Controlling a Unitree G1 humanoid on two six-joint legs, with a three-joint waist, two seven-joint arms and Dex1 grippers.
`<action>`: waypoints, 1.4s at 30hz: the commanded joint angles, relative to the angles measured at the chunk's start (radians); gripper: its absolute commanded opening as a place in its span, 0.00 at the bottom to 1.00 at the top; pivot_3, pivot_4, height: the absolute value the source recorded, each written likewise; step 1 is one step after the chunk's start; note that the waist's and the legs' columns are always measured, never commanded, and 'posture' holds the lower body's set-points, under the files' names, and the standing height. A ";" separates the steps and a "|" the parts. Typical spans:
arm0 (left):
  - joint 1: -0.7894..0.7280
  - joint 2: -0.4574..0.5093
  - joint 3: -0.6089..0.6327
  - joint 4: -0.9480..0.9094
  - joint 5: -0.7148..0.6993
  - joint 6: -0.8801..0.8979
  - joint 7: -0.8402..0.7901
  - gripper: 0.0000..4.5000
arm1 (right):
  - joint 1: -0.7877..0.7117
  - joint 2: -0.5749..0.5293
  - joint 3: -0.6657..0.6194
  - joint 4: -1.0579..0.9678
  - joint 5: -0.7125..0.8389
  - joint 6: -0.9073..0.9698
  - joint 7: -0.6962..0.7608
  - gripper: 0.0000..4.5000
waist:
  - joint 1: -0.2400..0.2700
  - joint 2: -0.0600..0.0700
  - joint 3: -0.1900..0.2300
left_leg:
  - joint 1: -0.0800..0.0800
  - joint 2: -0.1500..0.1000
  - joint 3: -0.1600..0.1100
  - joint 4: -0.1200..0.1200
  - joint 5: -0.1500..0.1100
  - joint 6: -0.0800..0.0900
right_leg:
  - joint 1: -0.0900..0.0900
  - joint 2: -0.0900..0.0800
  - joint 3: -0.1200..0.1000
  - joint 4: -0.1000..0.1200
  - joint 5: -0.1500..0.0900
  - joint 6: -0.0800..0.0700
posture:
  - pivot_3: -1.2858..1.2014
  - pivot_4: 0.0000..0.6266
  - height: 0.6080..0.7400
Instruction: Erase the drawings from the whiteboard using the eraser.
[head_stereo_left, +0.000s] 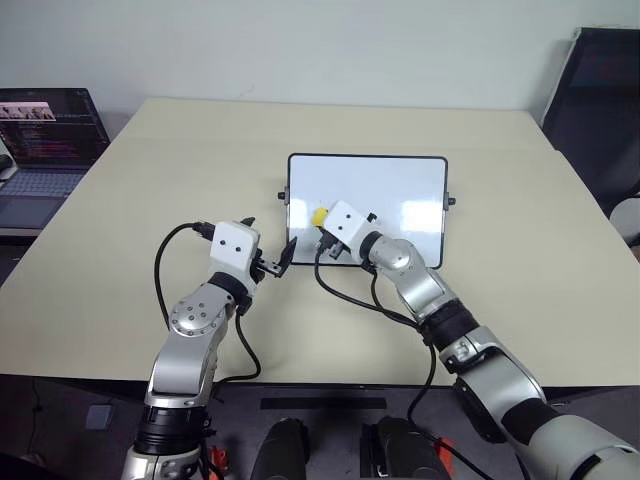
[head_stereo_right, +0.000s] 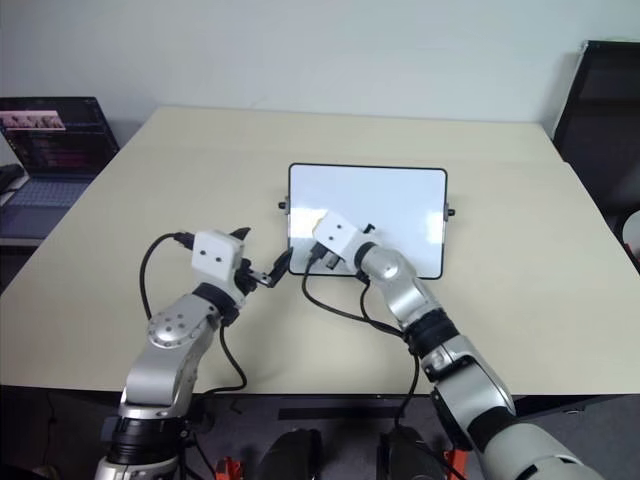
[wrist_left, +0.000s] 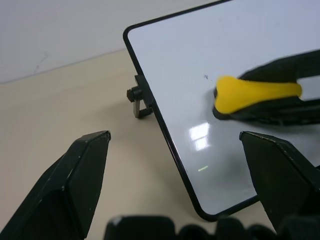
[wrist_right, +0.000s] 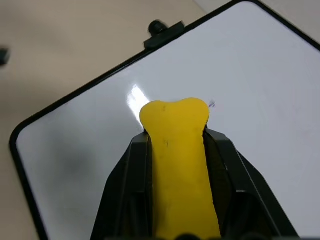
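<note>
I keep the left gripper spread wide and empty at the whiteboard's near left corner, likely to steady it. The right gripper clamps the yellow eraser over the board's left part, beside a tiny dark mark; the surface around it looks clean and glossy

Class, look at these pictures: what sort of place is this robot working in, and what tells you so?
Probably an office or lab: a plain beige table against a bare wall, an open laptop showing code, and a dark chair at the side.
</note>
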 joint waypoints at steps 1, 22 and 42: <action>-0.009 0.000 0.008 -0.059 -0.009 0.002 0.009 1.00 | 0.042 -0.041 -0.001 -0.043 -0.021 0.066 0.015 0.24 | 0.000 0.000 0.000 | 0.000 0.000 0.000 0.000 0.000 0.000 | 0.000 0.000 0.000 0.000 0.000 0.000 | 0.52 0.24 1.00; -0.022 -0.003 0.004 -0.031 -0.007 -0.016 -0.001 1.00 | -0.152 0.048 -0.067 0.136 0.025 -0.146 -0.130 0.24 | -0.010 0.000 0.000 | 0.000 0.000 0.001 -0.002 0.000 0.000 | -0.001 0.000 0.001 0.000 0.000 0.000 | 0.52 0.24 1.00; -0.007 -0.010 -0.003 -0.011 -0.006 -0.042 -0.003 1.00 | 0.023 -0.031 -0.008 -0.029 -0.041 0.030 -0.031 0.24 | -0.012 0.000 0.000 | 0.000 0.000 -0.001 -0.001 0.000 0.000 | 0.000 0.000 0.000 0.000 0.000 0.000 | 0.52 0.24 1.00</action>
